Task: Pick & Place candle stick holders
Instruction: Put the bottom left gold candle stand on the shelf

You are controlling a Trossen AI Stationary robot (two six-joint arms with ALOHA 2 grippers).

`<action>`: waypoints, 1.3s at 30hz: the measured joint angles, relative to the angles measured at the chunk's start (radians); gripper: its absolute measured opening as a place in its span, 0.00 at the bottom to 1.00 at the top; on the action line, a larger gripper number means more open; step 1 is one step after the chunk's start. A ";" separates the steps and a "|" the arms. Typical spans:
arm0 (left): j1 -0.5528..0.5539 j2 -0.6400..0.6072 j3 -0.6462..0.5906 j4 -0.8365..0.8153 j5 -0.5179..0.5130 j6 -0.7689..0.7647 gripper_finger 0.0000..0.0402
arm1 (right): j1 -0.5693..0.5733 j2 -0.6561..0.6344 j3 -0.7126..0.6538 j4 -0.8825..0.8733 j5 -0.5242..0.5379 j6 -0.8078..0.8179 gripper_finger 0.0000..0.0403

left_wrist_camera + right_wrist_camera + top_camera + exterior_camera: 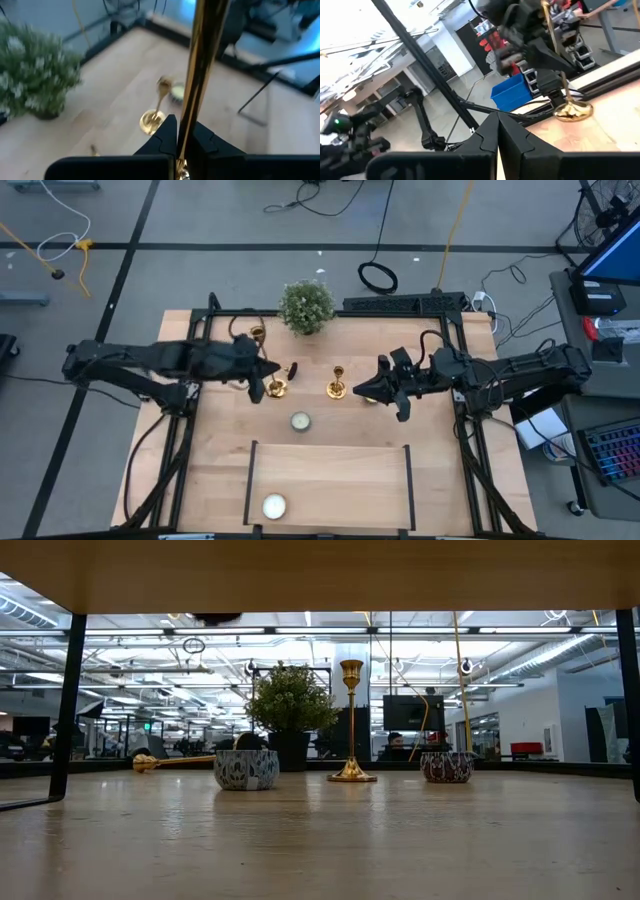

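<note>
While the left gripper (181, 145) is clamped on the thin stem of a brass candle stick holder (275, 383), keep that stem vertical and lift straight up so the flared base clears the wooden table (340, 470) without swinging. Beyond it, a second holder (337, 384) stands upright at mid-table; a third (257, 336) sits near the potted plant (305, 307). The right gripper (497, 131) waits just beside the second holder, fingers shut and empty.

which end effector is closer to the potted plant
Left. The left end effector sits just beside the potted plant, toward the front, shut on a candle stick holder. The right end effector is shut and farther off, beyond the standing holder.
</note>
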 joint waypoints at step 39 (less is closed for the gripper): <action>-0.646 0.328 0.174 -0.077 -0.364 -0.171 0.03 | 0.175 0.000 0.000 0.054 0.450 -0.125 0.00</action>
